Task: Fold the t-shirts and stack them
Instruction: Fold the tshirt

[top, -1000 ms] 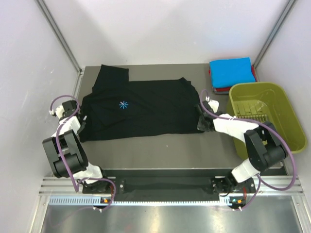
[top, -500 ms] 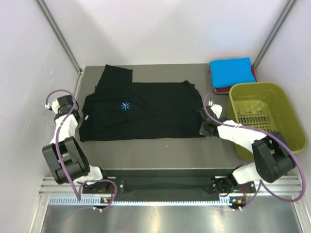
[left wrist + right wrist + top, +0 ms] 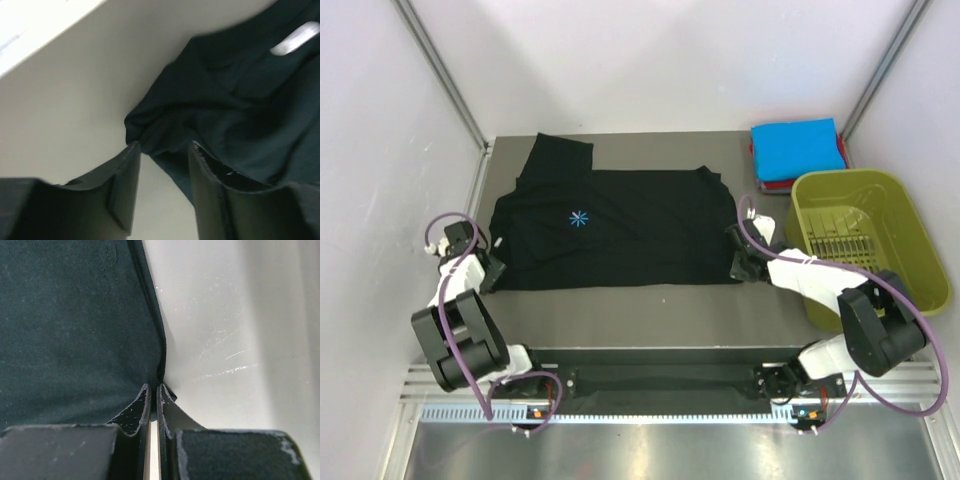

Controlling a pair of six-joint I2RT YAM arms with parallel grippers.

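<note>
We see the black t-shirt spread flat across the middle of the grey table, its light-blue starburst print facing up, 1 sleeve reaching toward the far edge. The left gripper sits at the shirt's near-left corner; in the left wrist view its jaws stand apart with the bunched corner of cloth just ahead of the fingertips, not pinched. The right gripper is at the shirt's near-right corner, jaws pressed together on the hem, as the right wrist view shows. At the far-right corner the folded blue t-shirt lies on top of the red t-shirt, just beyond the olive-green basket
</note>
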